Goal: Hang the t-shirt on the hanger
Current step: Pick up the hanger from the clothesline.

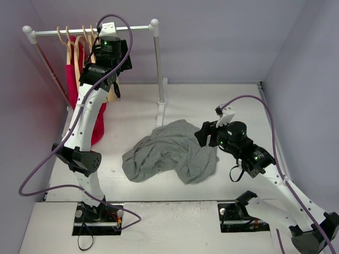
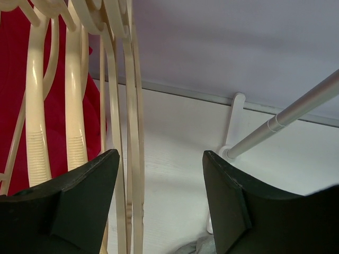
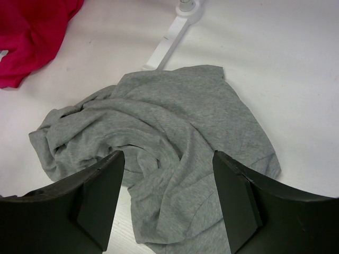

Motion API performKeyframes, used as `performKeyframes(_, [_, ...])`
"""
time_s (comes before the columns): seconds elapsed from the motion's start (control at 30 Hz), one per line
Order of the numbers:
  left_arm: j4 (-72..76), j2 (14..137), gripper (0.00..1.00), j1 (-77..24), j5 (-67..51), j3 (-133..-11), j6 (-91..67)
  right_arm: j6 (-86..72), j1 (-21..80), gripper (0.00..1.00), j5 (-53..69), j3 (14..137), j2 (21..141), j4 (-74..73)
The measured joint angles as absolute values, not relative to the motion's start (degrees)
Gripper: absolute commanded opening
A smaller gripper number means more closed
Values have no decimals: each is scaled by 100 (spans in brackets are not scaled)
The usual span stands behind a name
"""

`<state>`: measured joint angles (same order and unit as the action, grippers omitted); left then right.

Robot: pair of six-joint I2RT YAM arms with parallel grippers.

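The grey t-shirt (image 1: 172, 152) lies crumpled on the white table in the middle; it also fills the right wrist view (image 3: 175, 143). Its logo and collar are hidden in the folds. My right gripper (image 1: 205, 135) is open and empty, high above the shirt's right edge (image 3: 168, 159). Several pale wooden hangers (image 1: 79, 39) hang on the rail at the back left. My left gripper (image 1: 113, 87) is open and empty, raised beside them; in its wrist view (image 2: 161, 159) the nearest hanger (image 2: 130, 159) stands between its fingers, close to the left one.
A white clothes rail (image 1: 90, 32) stands at the back left, with its right post (image 1: 158, 63) and foot (image 1: 161, 111) behind the shirt. A bright red garment (image 1: 79, 100) hangs from the rail and drapes down to the table. Lilac walls close in the left, back and right sides.
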<state>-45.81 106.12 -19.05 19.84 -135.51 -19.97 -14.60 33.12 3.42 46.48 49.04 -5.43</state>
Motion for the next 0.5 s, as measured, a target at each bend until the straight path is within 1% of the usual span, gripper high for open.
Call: performKeyframes(0.5, [-4573, 10814, 58, -1905, 1990, -13504, -1998, -1498, 3312, 65, 342, 4602, 4904, -541])
